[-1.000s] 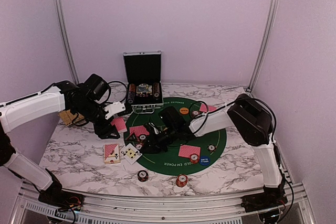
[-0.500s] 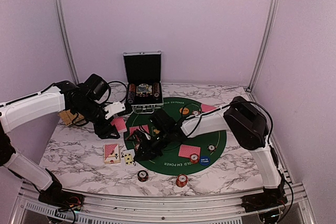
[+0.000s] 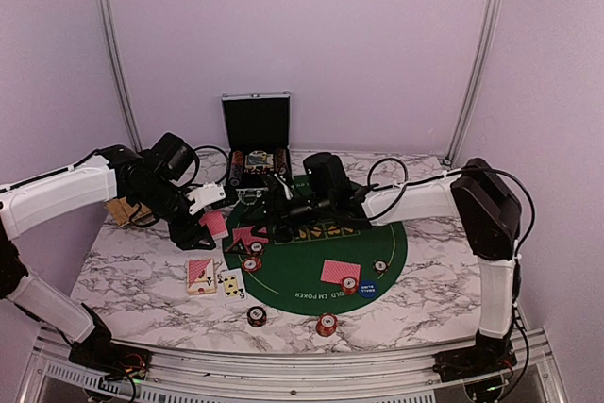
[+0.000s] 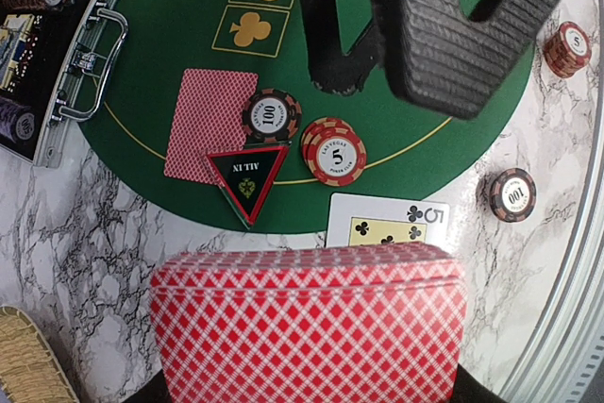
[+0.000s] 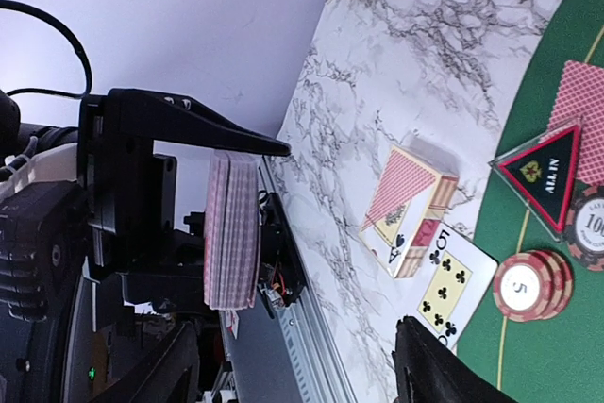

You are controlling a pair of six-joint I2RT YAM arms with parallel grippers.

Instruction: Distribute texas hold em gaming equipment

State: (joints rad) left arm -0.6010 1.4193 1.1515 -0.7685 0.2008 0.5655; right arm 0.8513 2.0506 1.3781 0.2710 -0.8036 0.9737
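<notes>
My left gripper [image 3: 215, 224] is shut on a deck of red-backed playing cards [image 4: 310, 323], held above the marble left of the green mat [image 3: 311, 257]. My right gripper [image 3: 276, 203] hangs open over the mat's back left with nothing between its fingers [image 5: 429, 370]. A face-up five of clubs [image 4: 387, 224] lies beside the card box [image 5: 408, 209]. On the mat's left edge sit a black triangular marker [image 4: 247, 172], a 100 chip [image 4: 271, 116], a 5 chip stack [image 4: 333, 151] and a red-backed card [image 4: 209, 123]. Another card [image 3: 340, 272], chips and a blue disc [image 3: 367, 288] lie to the right.
The open silver-edged case [image 3: 256, 153] stands behind the mat with chip rows inside. A woven tan tray [image 3: 121, 211] sits at the far left behind my left arm. Two loose chip stacks [image 3: 256, 315] [image 3: 327, 324] rest near the front edge.
My right gripper has opened and drawn back from the mat's near left edge by the five of clubs toward the case. The left arm and its deck have not moved.
</notes>
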